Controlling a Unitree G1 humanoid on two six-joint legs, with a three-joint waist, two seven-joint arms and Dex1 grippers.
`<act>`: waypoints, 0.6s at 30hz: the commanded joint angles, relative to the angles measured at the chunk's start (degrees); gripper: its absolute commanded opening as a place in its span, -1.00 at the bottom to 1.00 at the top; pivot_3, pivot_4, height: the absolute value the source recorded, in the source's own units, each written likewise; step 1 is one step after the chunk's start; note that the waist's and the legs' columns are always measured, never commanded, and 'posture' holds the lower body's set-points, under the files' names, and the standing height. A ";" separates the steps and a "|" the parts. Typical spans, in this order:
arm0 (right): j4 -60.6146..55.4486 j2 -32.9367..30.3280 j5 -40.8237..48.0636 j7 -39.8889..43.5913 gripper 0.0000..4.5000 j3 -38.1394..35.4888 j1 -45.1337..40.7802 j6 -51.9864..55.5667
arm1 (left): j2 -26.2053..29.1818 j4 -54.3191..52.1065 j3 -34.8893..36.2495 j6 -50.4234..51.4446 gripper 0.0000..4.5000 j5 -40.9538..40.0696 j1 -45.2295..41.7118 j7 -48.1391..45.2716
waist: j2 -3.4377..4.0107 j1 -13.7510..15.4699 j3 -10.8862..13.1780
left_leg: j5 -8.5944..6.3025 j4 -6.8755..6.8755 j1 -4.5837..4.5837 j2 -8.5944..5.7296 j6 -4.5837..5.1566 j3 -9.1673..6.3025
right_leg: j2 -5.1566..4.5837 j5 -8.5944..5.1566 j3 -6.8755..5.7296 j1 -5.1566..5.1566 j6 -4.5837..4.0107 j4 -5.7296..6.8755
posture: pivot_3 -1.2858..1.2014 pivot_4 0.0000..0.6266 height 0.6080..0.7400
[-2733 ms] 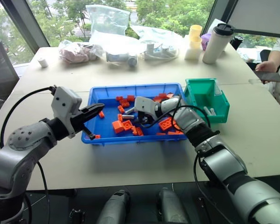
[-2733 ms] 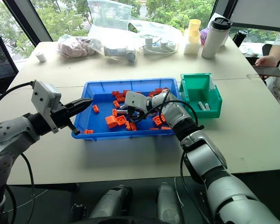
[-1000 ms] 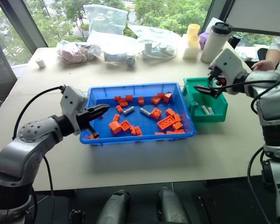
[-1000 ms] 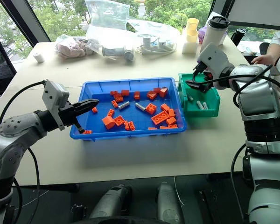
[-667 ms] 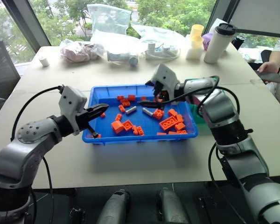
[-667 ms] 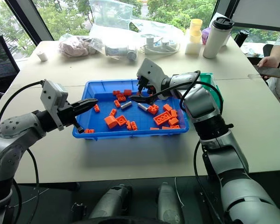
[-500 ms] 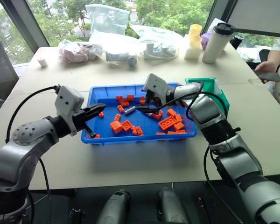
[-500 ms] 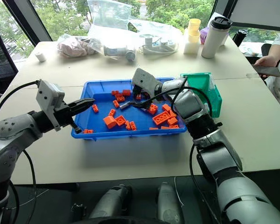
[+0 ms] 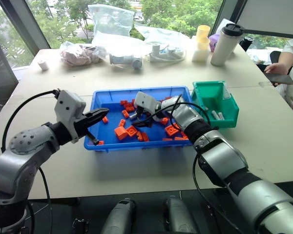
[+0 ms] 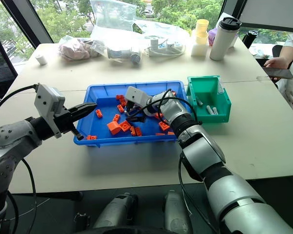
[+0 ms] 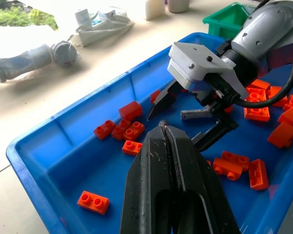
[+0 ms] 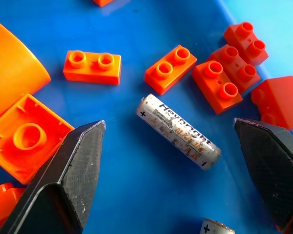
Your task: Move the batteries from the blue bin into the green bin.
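Figure legend. We see the right end effector (image 12: 168, 180) lowered inside the blue bin (image 9: 107, 100), its fingers (image 12: 63, 180) spread wide and holding nothing. Directly between them, apart from both, lies one battery (image 12: 178, 130) flat on the bin floor, slanted across the gap; printed lettering and a plus mark show on its casing. The end of a second battery (image 12: 212, 227) shows nearer the wrist, also on the floor.

Orange blocks (image 12: 93, 67) ring the first battery — a two-stud block beyond the left-hand finger as the wrist camera shows it, a cluster of three beyond the battery, and a large upturned block (image 12: 24, 139) just beside that same finger. None touches the battery, as far as we can tell.

From the head camera, the right end effector (image 9: 136, 118) sits near the middle of the blue bin, among scattered blocks. The green bin (image 9: 216, 104) stands on the surface (image 9: 136, 165) just beyond the blue bin's far short side, well apart from this end effector; three batteries (image 9: 217, 115) already lie in it.

The left end effector (image 9: 98, 116) hovers over the blue bin's opposite end, level, pointing toward the right one. Its fingers (image 11: 178, 170) are pressed together with nothing between them — the wrist camera shows them meeting at the tip.

A person's hand (image 9: 276, 68) rests at the surface's far corner, beyond the green bin.
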 commanded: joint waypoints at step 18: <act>-28.29 -9.93 -0.38 5.93 -1.00 -6.29 4.15 7.12 | 3.18 0.79 3.35 0.07 -1.00 -1.34 -0.33 -2.25 | 0.03 -0.86 0.00 | 0.00 -0.04 -0.04 0.00 -0.01 -0.05 | 0.02 0.00 0.00 -0.05 0.00 0.03 | 0.03 -0.52 1.00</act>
